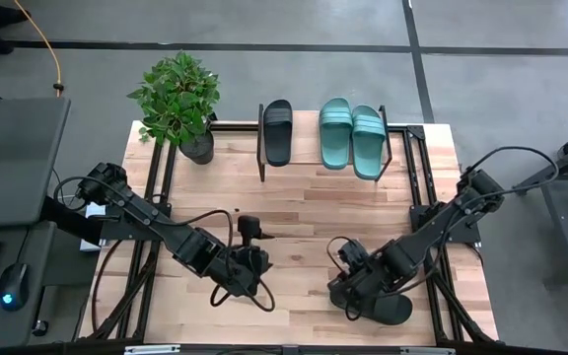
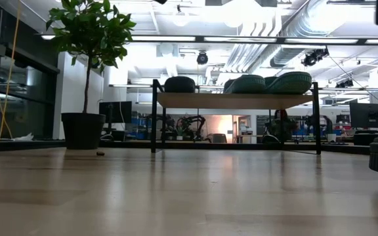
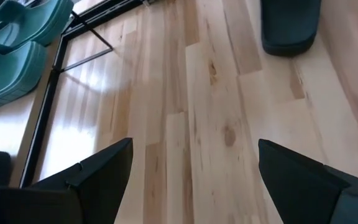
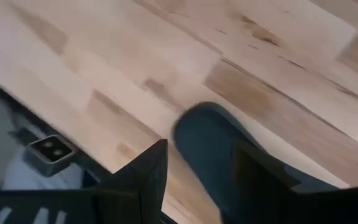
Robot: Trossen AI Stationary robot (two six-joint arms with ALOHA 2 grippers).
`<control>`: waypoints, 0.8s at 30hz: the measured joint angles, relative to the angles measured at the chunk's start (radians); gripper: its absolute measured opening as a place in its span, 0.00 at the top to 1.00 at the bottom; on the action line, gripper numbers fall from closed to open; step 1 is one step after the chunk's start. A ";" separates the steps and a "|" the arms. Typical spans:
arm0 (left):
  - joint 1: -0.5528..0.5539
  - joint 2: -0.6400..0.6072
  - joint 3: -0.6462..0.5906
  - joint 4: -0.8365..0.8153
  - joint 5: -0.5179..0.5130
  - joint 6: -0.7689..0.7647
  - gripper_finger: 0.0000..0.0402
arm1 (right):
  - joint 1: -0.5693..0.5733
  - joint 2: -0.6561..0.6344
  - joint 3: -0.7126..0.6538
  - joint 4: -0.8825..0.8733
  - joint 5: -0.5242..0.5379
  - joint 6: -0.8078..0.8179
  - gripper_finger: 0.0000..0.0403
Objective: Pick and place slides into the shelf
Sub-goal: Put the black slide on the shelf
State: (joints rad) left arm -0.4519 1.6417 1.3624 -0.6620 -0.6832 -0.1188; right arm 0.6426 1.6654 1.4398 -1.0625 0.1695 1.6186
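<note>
The shelf (image 1: 402, 148) stands along the table's far edge. On its plank top lie one black slide (image 1: 277, 131) and two teal slides (image 1: 351, 138), side by side; the low view shows them as humps on the plank (image 2: 235, 100). The second black slide (image 1: 390, 310) is near the table's near right corner, with my right gripper (image 1: 355, 293) at its left end, part open above it. My left gripper (image 1: 251, 264) hovers open over bare wood near the table's middle, its fingers wide apart (image 3: 191, 180). My right gripper hovers over the black slide (image 4: 207, 146) with nothing between its two fingers, coming slanting from above. One finger (image 4: 148, 171) stands outside the slide's edge and the other (image 4: 260, 174) lies over its dark body.
A potted plant (image 1: 177, 104) stands at the table's far left corner, left of the shelf. Black frame rails (image 1: 151, 217) run along the table's left and right sides. Bare wood (image 1: 304, 212) lies between the shelf and both grippers. The near right table edge is close to my right gripper.
</note>
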 joint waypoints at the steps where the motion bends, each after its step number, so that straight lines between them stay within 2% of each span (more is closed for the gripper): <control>1: 0.000 0.000 0.000 -0.002 -0.001 -0.003 0.19 | 0.000 0.006 0.009 -0.022 -0.006 0.010 0.58; 6: 0.000 0.000 0.000 -0.032 -0.010 -0.021 0.19 | 0.000 0.079 0.138 -0.182 -0.031 0.041 0.58; 11: 0.000 0.000 0.000 -0.047 -0.011 -0.024 0.19 | 0.001 0.224 0.389 -0.474 -0.066 0.050 0.58; 13: 0.000 0.000 0.000 -0.052 -0.020 -0.036 0.19 | 0.002 0.277 0.477 -0.512 -0.068 0.051 0.58; 16: 0.000 0.000 0.000 -0.067 -0.031 -0.055 0.19 | 0.006 0.307 0.516 -0.447 -0.074 0.047 0.58; 18: 0.000 0.000 0.000 -0.087 -0.040 -0.071 0.19 | 0.007 0.334 0.534 -0.496 -0.105 0.083 0.58; 24: 0.000 0.000 0.000 -0.139 -0.054 -0.101 0.19 | 0.033 0.355 0.441 -0.508 -0.259 0.163 0.58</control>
State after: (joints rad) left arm -0.4519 1.6416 1.3622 -0.8010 -0.7376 -0.2201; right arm 0.6759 2.0203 1.8803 -1.5706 -0.0897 1.7812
